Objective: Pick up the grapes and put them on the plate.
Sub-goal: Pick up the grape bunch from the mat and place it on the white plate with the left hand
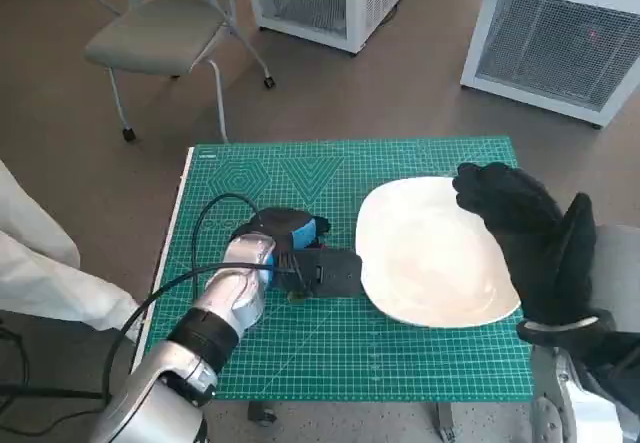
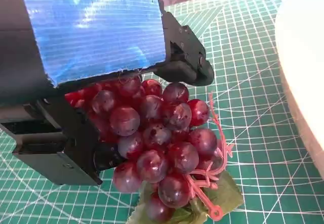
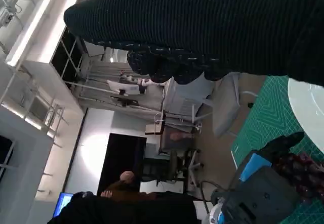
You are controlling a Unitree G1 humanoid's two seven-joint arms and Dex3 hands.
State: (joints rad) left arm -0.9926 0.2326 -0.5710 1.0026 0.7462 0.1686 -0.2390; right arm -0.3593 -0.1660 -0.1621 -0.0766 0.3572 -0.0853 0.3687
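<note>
A bunch of dark red grapes with a pink plastic stem and a green leaf lies on the green cutting mat, just left of the white plate. My left hand is down over the bunch and grips it, black fingers on either side. From the head view the hand hides the grapes almost wholly. The right wrist view catches the grapes beside the plate. My gloved right hand hovers over the plate's right edge and holds nothing.
The mat covers the small table. A black cable loops over the mat's left side. A grey chair and white cabinets stand beyond the table. White cloth lies at the left. A person sits far back.
</note>
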